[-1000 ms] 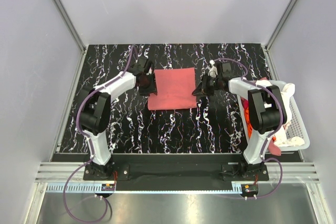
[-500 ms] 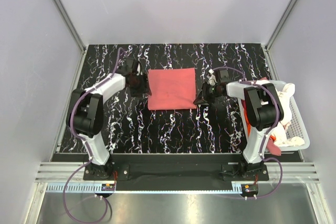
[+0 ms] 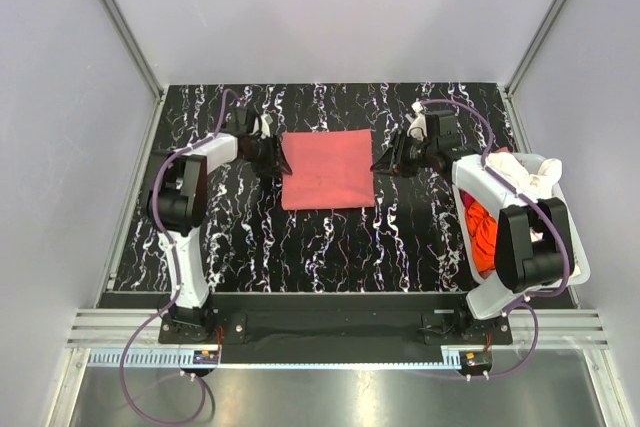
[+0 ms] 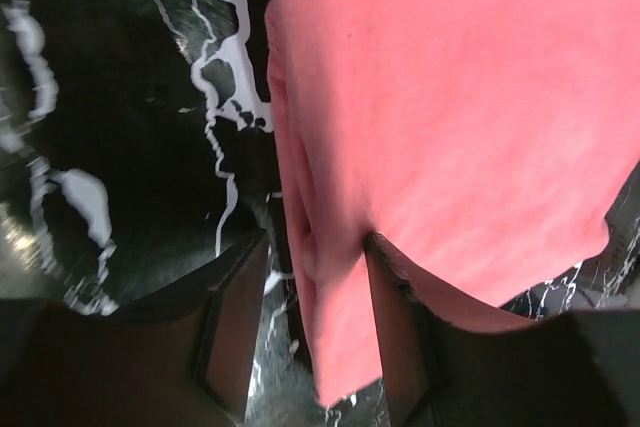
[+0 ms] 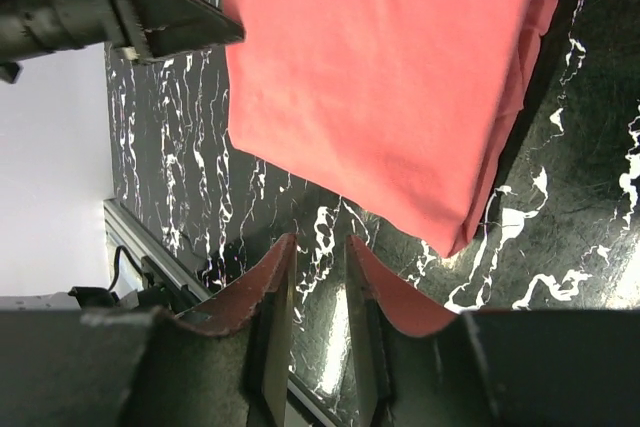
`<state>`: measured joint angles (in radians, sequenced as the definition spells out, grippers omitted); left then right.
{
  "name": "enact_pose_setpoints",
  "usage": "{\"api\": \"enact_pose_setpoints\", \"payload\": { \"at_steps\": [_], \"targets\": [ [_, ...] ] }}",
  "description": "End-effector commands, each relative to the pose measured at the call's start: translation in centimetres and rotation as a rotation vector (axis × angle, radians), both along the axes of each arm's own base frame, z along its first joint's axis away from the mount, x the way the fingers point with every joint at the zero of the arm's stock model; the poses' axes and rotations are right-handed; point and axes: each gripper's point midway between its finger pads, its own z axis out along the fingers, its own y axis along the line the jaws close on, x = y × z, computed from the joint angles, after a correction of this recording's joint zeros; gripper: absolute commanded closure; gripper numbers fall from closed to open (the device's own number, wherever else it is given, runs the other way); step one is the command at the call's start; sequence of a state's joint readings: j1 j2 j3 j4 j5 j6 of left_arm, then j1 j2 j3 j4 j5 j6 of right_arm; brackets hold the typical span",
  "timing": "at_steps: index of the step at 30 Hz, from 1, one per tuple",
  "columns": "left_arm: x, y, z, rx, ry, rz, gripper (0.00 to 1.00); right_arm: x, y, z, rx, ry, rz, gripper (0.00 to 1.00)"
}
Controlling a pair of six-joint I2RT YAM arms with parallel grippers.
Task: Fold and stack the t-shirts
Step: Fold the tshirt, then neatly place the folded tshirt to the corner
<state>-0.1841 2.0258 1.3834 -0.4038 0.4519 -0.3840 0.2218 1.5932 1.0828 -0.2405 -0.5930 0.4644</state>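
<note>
- At the left edge of the folded salmon-pink t-shirt, the left gripper stands half-wide. The shirt's doubled edge runs between its jaws, but it does not look pinched.
- The shirt lies flat on the marbled table, a neat rectangle.
- Just right of the shirt, the right gripper shows a narrow, empty gap, its tips near the cloth but apart from it.
- Well right of the shirt, a white basket holds an orange t-shirt and paler cloth.
- I'd judge this fold finished. Next, the left gripper must close on the shirt's left edge and drag the shirt to the back left, then the right arm reaches into the basket.
</note>
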Motion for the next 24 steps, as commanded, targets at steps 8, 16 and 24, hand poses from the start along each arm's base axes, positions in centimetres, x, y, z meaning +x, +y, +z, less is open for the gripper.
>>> {"api": "enact_pose_setpoints", "payload": {
  "at_steps": [8,16,24],
  "targets": [
    [2.3,-2.2,0.4,-0.121,-0.042,-0.063,0.86,0.3,0.0,1.3,-0.005,-0.023,-0.004,0.66],
    [4.8,-0.1,1.6,-0.058,-0.055,-0.028,1.0,0.4,-0.2,1.9,-0.015,-0.048,-0.012,0.65],
    [7.1,7.2,0.1,-0.001,0.0,0.094,1.0,0.3,-0.2,2.4,-0.009,-0.053,-0.018,0.65]
  ]
}}
